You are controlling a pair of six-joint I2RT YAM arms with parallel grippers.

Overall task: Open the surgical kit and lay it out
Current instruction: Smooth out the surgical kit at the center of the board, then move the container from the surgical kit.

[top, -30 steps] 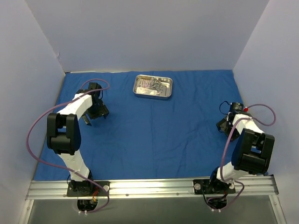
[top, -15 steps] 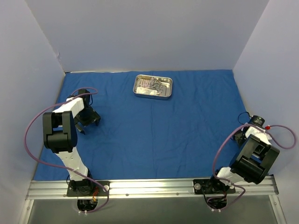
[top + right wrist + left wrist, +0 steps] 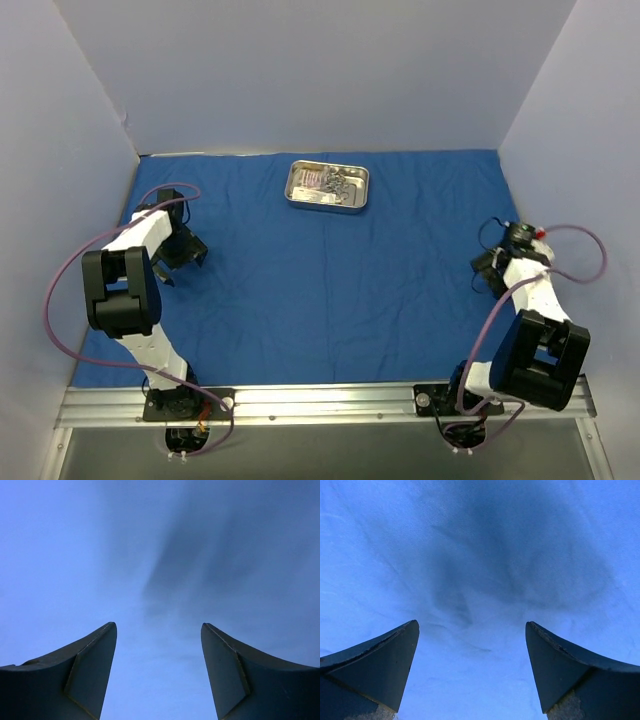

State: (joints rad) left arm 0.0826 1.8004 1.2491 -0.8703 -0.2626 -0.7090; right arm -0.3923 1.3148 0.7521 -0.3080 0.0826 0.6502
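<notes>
The surgical kit's royal-blue cloth wrap (image 3: 330, 290) lies spread flat across the table. A small steel tray (image 3: 326, 206) sits on it at the back centre and holds a heap of steel instruments (image 3: 335, 182). My left gripper (image 3: 182, 262) hovers low over the cloth near its left edge. In the left wrist view it (image 3: 471, 623) stands open, with only wrinkled cloth (image 3: 480, 555) between the fingers. My right gripper (image 3: 483, 275) is low over the cloth near the right edge. In the right wrist view it (image 3: 158, 625) is open over bare cloth (image 3: 100, 555).
Pale walls close in the table on the left, back and right. The aluminium rail (image 3: 320, 400) with both arm bases runs along the near edge. A purple cable loops off each arm.
The left gripper has drifted left and nearer, toward the cloth's left edge. The right arm swung out to the right edge and has come back inward. Both stayed open.
</notes>
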